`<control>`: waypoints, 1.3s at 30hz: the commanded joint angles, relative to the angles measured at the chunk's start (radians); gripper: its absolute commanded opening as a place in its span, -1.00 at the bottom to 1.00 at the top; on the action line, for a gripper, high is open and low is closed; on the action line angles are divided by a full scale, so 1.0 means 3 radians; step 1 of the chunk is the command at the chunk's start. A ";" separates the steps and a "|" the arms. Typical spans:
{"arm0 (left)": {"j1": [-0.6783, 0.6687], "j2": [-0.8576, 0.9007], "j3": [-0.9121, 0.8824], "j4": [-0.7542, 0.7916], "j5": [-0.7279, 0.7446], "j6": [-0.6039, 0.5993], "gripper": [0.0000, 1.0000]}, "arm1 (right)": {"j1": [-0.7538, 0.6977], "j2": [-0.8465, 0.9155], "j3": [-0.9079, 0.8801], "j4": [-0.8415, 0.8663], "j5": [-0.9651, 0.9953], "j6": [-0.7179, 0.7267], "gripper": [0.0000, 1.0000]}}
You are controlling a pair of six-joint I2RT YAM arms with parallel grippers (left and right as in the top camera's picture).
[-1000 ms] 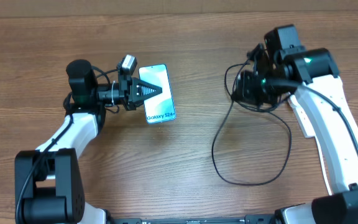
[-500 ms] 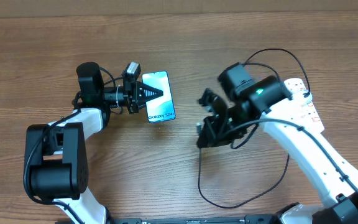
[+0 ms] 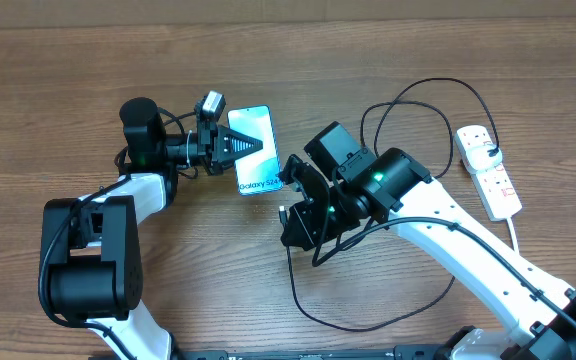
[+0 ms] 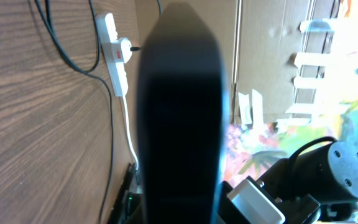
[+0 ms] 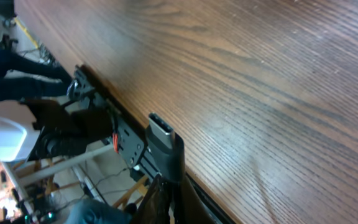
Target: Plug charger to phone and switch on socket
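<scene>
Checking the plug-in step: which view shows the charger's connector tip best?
Right wrist: the connector tip sticks out of the shut right gripper, sharp and close. Overhead shows the tip too, but small; left wrist only cable beside the socket.

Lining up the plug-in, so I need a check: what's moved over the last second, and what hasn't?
The right pincer, shut on the charger at its connector tip, swung left from the socket to close beside the phone, near its bottom edge, dragging the cable along and uncovering the socket. The left pincer stayed shut on the phone, which barely shifted.
</scene>
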 commanded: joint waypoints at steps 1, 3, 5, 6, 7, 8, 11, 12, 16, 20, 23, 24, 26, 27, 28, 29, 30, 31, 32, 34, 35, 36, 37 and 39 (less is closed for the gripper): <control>-0.0025 -0.0011 0.0083 0.0120 0.0051 0.0042 -0.92 | 0.0022 0.0033 -0.0010 0.0041 0.0121 0.0189 -0.92; -0.0025 -0.0011 0.0083 0.0178 0.0050 0.0043 -0.92 | 0.0023 0.0089 -0.0010 0.0067 0.0120 0.0200 -0.92; -0.0027 -0.0011 0.0083 0.0231 0.0048 0.0042 -0.91 | 0.0023 0.0141 -0.0010 0.0116 0.0117 0.0201 -0.92; -0.0027 -0.0011 0.0083 0.0252 0.0048 0.0042 -0.92 | 0.0023 0.0161 -0.0010 0.0141 0.0108 0.0201 -0.92; -0.0029 -0.0011 0.0083 0.0262 0.0050 0.0042 -0.92 | 0.0023 0.0188 -0.0010 0.0170 0.0106 0.0202 -0.92; -0.0032 -0.0011 0.0083 0.0261 0.0050 0.0043 -0.92 | 0.0023 0.0205 -0.0010 0.0203 0.0092 0.0202 -0.92; -0.0048 -0.0011 0.0083 0.0263 0.0048 0.0043 -0.92 | 0.0023 0.0264 -0.0010 0.0305 -0.0013 0.0203 -0.92; -0.0051 -0.0011 0.0083 0.0267 0.0047 0.0043 -0.92 | 0.0023 0.0282 -0.0010 0.0333 -0.0036 0.0202 -0.92; -0.0078 -0.0011 0.0083 0.0309 0.0048 0.0039 -0.92 | 0.0022 0.0367 -0.0010 0.0430 -0.0043 0.0214 -0.92; -0.0112 -0.0011 0.0083 0.0310 0.0050 0.0041 -0.91 | 0.0022 0.0465 -0.0010 0.0441 -0.0058 0.0215 -0.92; -0.0120 -0.0011 0.0083 0.0310 0.0050 0.0048 -0.92 | 0.0022 0.0498 -0.0010 0.0450 -0.0058 0.0214 -0.92; -0.0120 -0.0011 0.0083 0.0312 0.0051 0.0058 -0.91 | 0.0022 0.0498 -0.0010 0.0455 -0.0058 0.0214 -0.92; -0.0120 -0.0011 0.0083 0.0323 0.0056 0.0095 -0.91 | 0.0022 0.0498 -0.0009 0.0470 -0.0057 0.0214 -0.92; -0.0120 -0.0011 0.0083 0.0323 0.0065 0.0126 -0.91 | 0.0022 0.0498 -0.0009 0.0478 -0.0057 0.0214 -0.92; -0.0120 -0.0011 0.0083 0.0322 0.0074 0.0145 -0.91 | 0.0018 0.0498 -0.0009 0.0492 -0.0057 0.0214 -0.92; -0.0121 -0.0011 0.0083 0.0322 0.0076 0.0145 -0.92 | 0.0018 0.0498 -0.0009 0.0509 -0.0057 0.0214 -0.92; -0.0127 -0.0011 0.0083 0.0322 0.0075 0.0145 -0.92 | 0.0018 0.0498 -0.0009 0.0529 -0.0058 0.0216 -0.92; -0.0135 -0.0011 0.0083 0.0322 0.0075 0.0145 -0.91 | 0.0018 0.0498 -0.0009 0.0549 -0.0057 0.0230 -0.92; -0.0148 -0.0011 0.0083 0.0322 0.0076 0.0146 -0.91 | 0.0018 0.0498 -0.0009 0.0570 -0.0057 0.0258 -0.92; -0.0170 -0.0011 0.0083 0.0322 0.0081 0.0197 -0.92 | 0.0018 0.0498 -0.0009 0.0595 -0.0058 0.0281 -0.92; -0.0182 -0.0011 0.0083 0.0322 0.0094 0.0237 -0.92 | 0.0018 0.0498 -0.0008 0.0605 -0.0057 0.0286 -0.92; -0.0196 -0.0011 0.0083 0.0322 0.0103 0.0262 -0.92 | 0.0018 0.0498 -0.0008 0.0610 -0.0058 0.0287 -0.92; -0.0205 -0.0011 0.0083 0.0322 0.0102 0.0268 -0.91 | 0.0018 0.0498 -0.0008 0.0614 -0.0057 0.0287 -0.92; -0.0216 -0.0011 0.0083 0.0323 0.0102 0.0272 -0.92 | 0.0018 0.0498 -0.0008 0.0617 -0.0057 0.0287 -0.92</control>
